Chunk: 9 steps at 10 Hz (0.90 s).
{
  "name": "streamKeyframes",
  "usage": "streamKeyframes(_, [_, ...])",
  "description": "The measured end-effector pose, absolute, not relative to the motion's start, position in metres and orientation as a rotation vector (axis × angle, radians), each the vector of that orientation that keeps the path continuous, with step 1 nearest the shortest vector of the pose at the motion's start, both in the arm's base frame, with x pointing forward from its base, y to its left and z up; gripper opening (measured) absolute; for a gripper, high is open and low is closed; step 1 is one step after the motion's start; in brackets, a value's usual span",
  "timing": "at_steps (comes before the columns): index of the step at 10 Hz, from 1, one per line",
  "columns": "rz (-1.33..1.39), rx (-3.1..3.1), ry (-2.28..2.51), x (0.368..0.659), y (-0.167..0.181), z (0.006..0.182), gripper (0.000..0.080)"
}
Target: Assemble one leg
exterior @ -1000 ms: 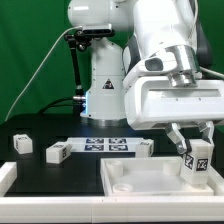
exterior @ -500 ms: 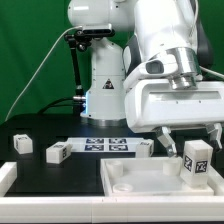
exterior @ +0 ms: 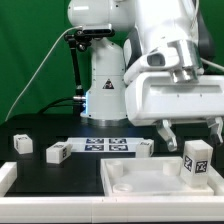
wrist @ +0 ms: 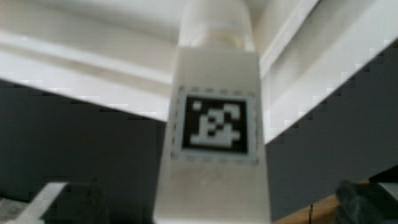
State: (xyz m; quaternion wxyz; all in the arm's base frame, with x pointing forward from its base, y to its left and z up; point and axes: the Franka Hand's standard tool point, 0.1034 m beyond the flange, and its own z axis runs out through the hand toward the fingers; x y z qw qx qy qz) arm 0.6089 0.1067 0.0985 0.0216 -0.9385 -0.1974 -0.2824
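Note:
The leg is a small white block with a black-and-white tag. It stands upright in the right corner of the large white tabletop piece, at the exterior view's right. My gripper hangs open just above it, with one finger on each side and clear of the leg. In the wrist view the leg fills the middle and runs down to the tabletop. The dark fingertips sit apart at the picture's lower corners.
Three more white legs lie on the black table: one at the exterior view's far left, one beside it, one behind the tabletop. The marker board lies between them. The robot base stands behind.
The fingers have spread apart and let go of the leg. The leg stays upright on the tabletop.

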Motion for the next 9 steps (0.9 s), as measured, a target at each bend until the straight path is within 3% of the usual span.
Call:
streamKeyframes(1, [-0.853, -2.916, -0.618, 0.609, 0.107, 0.104, 0.0649])
streamKeyframes(4, [-0.787, -2.929, -0.628, 0.606, 0.109, 0.097, 0.0649])
streamKeyframes(5, [-0.644, -2.960, -0.641, 0.604, 0.108, 0.084, 0.0649])
streamKeyframes(9, [-0.154, -3.015, -0.665, 0.611, 0.108, 0.080, 0.0649])
